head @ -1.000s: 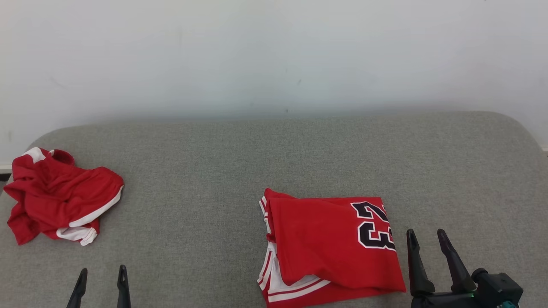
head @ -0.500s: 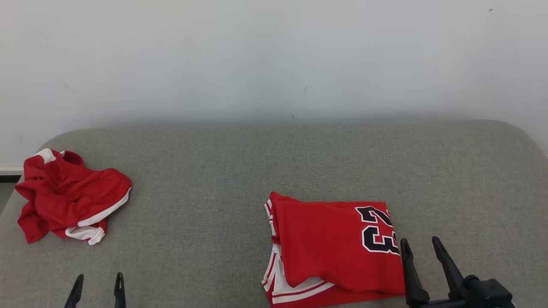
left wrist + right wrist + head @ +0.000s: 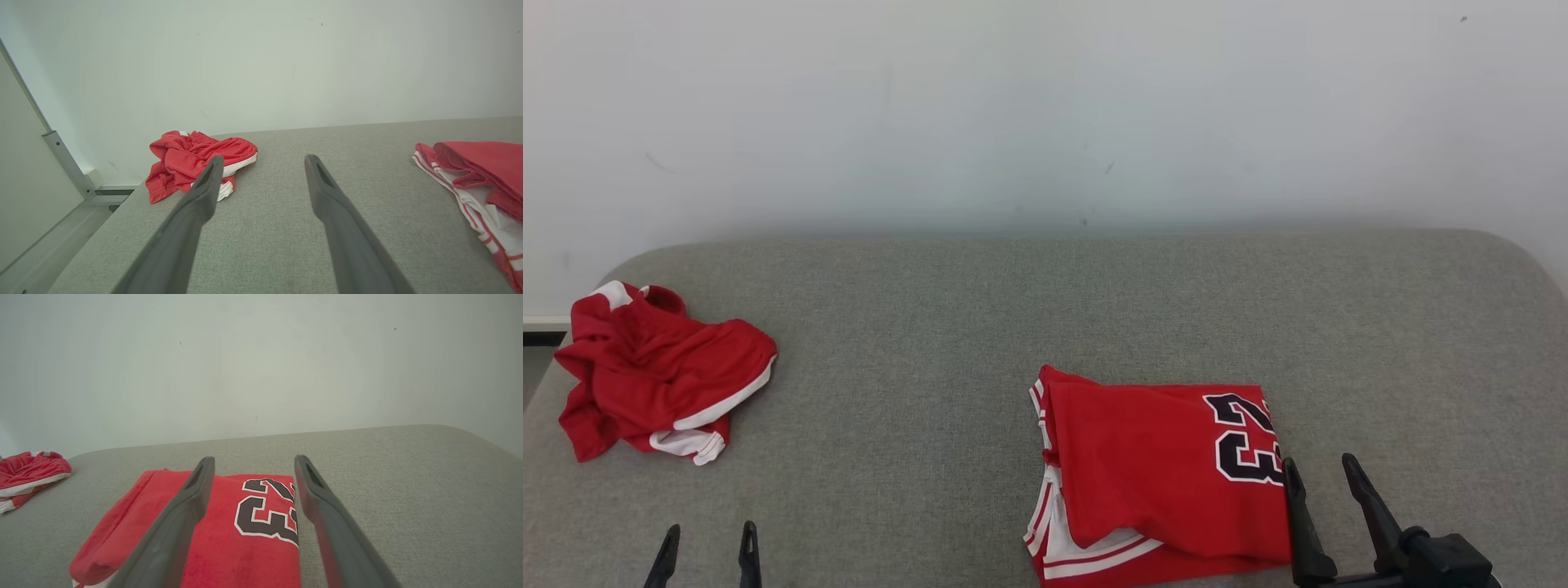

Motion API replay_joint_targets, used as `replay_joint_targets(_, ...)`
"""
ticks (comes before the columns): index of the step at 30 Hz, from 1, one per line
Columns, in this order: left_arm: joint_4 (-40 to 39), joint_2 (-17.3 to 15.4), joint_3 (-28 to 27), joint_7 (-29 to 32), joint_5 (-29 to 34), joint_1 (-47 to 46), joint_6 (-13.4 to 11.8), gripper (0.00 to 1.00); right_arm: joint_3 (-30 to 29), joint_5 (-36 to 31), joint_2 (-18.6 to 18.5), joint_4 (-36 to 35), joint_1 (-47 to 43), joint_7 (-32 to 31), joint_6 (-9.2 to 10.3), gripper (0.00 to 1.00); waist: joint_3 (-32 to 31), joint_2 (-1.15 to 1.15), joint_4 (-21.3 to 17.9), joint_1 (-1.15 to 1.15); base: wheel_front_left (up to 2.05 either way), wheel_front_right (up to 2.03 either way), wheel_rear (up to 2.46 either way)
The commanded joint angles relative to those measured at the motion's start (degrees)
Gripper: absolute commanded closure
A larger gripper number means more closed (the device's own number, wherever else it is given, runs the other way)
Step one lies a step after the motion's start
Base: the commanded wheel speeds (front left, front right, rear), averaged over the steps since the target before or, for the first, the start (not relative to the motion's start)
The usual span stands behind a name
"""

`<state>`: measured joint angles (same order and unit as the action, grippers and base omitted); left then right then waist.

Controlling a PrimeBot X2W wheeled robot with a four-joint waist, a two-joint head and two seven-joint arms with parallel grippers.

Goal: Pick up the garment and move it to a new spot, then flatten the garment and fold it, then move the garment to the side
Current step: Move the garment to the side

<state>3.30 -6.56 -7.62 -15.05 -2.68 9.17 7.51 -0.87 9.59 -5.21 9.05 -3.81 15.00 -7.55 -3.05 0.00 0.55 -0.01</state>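
**Item 1. Bench** [image 3: 1013, 294]. Grey woven upholstery with rounded far corners, set against a pale wall [image 3: 1045, 106].

**Item 2. Jersey** [image 3: 1160, 474]. This is the garment. It is red with white and red striped trim and black numerals "23" edged in white. It is folded into a rough rectangle and lies flat at the bench's near edge, right of centre. The numerals sit on its right-hand part. The trim shows along its left side and at its near-left corner.

**Item 3. My right gripper** [image 3: 1319, 461]. The fingers are spread wide apart. It is at the bench's near edge towards the right corner, just beside the jersey's right side. In the head view my inner finger overlaps that side. In the right wrist view the fingers rise over the red cloth with the numerals between them. I cannot tell whether a fingertip touches the fabric.

**Item 4. My left gripper** [image 3: 710, 528]. The fingers are spread wide apart. It is at the near edge towards the left corner, over bare upholstery and well apart from the jersey.

**Item 5. Crumpled red garment** [image 3: 662, 371]. It has white bands and lies heaped at the bench's left edge, well apart from the jersey. In the left wrist view it lies beyond the tip of my left finger.
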Motion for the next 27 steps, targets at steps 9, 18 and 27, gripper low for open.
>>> replay_joint_targets(9,-0.26,0.11,-0.07,-0.18,-0.13,0.91,-0.07,0.0,0.09,-1.15,0.11,0.52,-0.29,0.24,0.14,0.0,0.16,0.0,0.08,0.01,0.0,0.0,0.0)
replay_joint_targets(18,-0.39,0.52,-0.44,-0.18,-0.08,0.52,-0.2,0.0,1.15,-0.9,-0.77,3.0,4.62,0.2,0.14,0.0,0.85,0.0,-0.23,0.01,0.0,0.0,0.0)
replay_joint_targets(27,0.3,1.09,0.56,-0.18,0.25,-1.84,-0.19,0.0,1.28,-0.74,-2.96,10.5,15.54,-4.14,0.14,0.0,1.93,0.0,0.45,0.01,0.0,0.0,0.0)
